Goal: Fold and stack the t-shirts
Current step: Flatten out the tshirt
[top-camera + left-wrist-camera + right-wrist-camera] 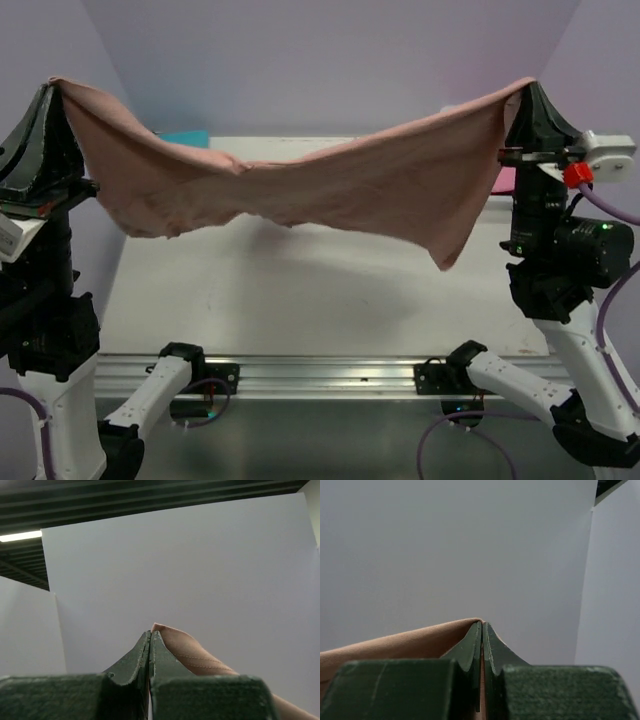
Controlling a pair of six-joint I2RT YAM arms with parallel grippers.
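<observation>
Salmon-brown t-shirt point(330, 185) hung unfolded between left gripper point(57, 88) and right gripper point(525, 88) — both clamped tight on its edge; teal t-shirt point(185, 138) and pink t-shirt point(505, 180) lay behind — no fold yet.

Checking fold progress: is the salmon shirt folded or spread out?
Spread, not folded: the salmon shirt hangs stretched between the left gripper and right gripper, both shut on it, sagging above the table.
</observation>
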